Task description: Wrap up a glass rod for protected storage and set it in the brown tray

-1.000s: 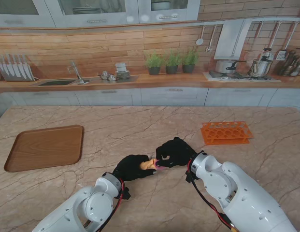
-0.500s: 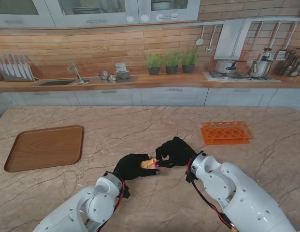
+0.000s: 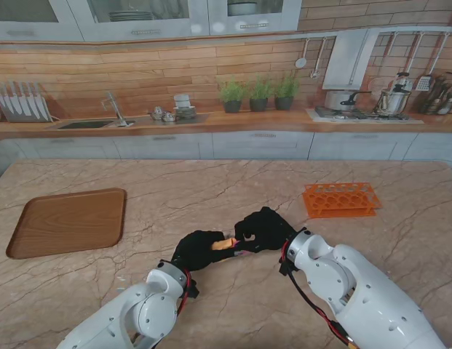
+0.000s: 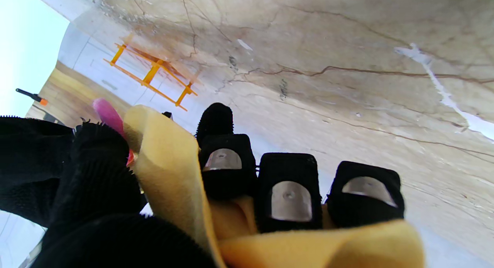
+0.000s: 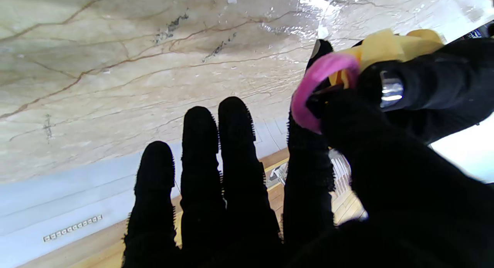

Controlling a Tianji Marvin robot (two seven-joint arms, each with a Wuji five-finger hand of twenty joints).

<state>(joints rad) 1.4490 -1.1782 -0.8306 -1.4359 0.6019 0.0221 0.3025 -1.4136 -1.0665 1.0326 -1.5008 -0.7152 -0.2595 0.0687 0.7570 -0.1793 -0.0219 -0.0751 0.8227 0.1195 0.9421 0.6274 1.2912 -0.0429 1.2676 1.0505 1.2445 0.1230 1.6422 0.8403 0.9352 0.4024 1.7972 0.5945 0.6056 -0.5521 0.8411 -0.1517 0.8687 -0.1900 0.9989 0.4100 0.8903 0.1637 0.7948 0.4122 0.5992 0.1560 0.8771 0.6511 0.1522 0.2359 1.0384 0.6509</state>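
Note:
My left hand (image 3: 199,250) is shut on a yellow foam wrap (image 3: 223,243) just above the table, near me at the middle. In the left wrist view the foam wrap (image 4: 170,171) is folded under three curled fingers (image 4: 290,194). The glass rod is hidden; I cannot see it in any view. My right hand (image 3: 263,229) meets the left at the foam's end. There its thumb and forefinger pinch a pink band (image 5: 312,90) against the foam wrap (image 5: 386,46), while its other fingers (image 5: 231,163) stay straight. The brown tray (image 3: 65,222) lies at the far left, with nothing in it.
An orange tube rack (image 3: 340,199) stands on the marble table to the right, farther from me than the hands, and shows in the left wrist view as the rack (image 4: 152,73). A kitchen counter with sink, plants and stove runs behind the table.
The two hands have stayed joined at the same spot. The foam end between them has turned a little and shows less, and the pink band is more covered by the right fingers.

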